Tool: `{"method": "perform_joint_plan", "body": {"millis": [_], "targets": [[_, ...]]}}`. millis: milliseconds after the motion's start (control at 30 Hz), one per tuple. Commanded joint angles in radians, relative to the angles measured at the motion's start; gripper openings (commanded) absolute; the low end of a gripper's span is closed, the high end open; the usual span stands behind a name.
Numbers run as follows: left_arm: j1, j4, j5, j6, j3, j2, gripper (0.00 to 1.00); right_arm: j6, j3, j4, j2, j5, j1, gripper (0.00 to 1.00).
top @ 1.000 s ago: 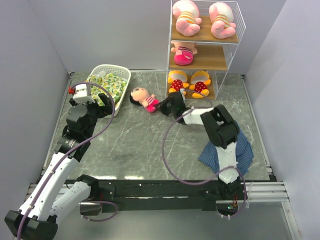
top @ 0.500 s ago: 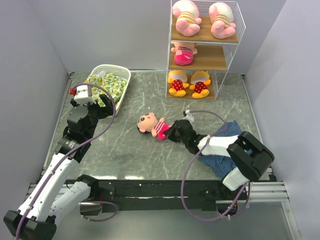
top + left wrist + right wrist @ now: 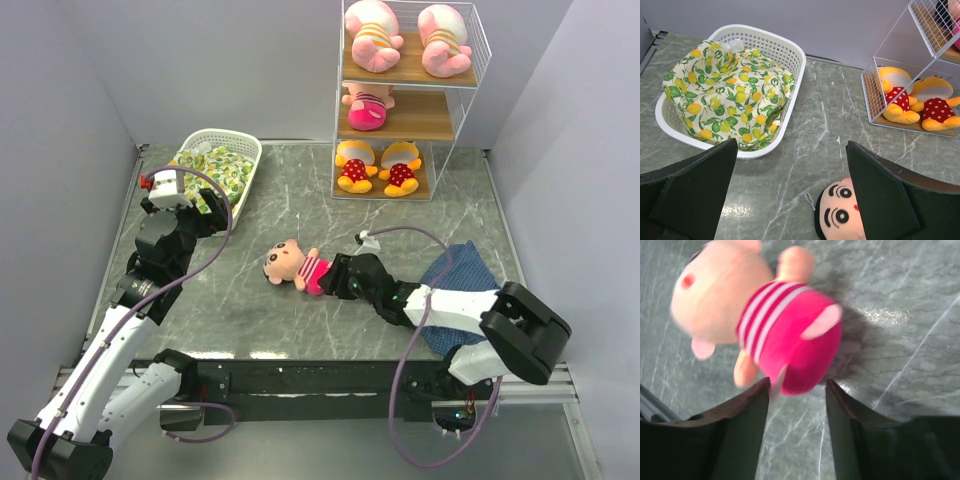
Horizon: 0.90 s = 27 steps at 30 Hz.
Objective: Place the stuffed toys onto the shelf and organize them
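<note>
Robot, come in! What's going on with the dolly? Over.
Left gripper open. Right gripper open at doll's bottom. Doll lying on table, not on shelf. Nothing blocking shelf.

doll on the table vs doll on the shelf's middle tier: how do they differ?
Place: the table doll lies on the marble table; the shelf doll lies on the middle board of the shelf.
Pose: the table doll's face shows; the shelf doll shows only its pink bottom and striped top.
Contact: the right gripper sits open at the table doll's bottom; no gripper is near the shelf doll.
Shared: pink striped outfits.
</note>
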Motion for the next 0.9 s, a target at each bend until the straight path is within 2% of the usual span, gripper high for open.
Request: {"method": "perform_joint_plan", "body": {"millis": [0, 200, 367, 700, 767, 867], "targets": [[-0.005, 0.028, -0.018, 0.016, 0.006, 0.003, 0.96, -0.137, 0.047, -0.102, -0.095, -0.024, -0.012, 0.59], [-0.007, 0.026, -0.019, 0.014, 0.007, 0.002, 0.96, -0.167, 0.091, -0.158, -0.095, -0.194, -0.138, 0.61], [-0.007, 0.028, -0.019, 0.016, 0.006, 0.0, 0.96, -0.049, 0.09, -0.122, -0.06, -0.307, -0.225, 0.59], [-0.007, 0.023, -0.018, 0.016, 0.009, -0.003, 0.97, 0.14, 0.07, 0.085, 0.104, -0.429, -0.23, 0.6], [-0.007, 0.023, -0.019, 0.014, 0.009, -0.003, 0.97, 0.169, 0.065, 0.114, 0.138, -0.429, -0.23, 0.59], [-0.007, 0.026, -0.021, 0.016, 0.006, -0.008, 0.96, 0.194, 0.057, 0.16, 0.155, -0.432, -0.231, 0.48]]}}
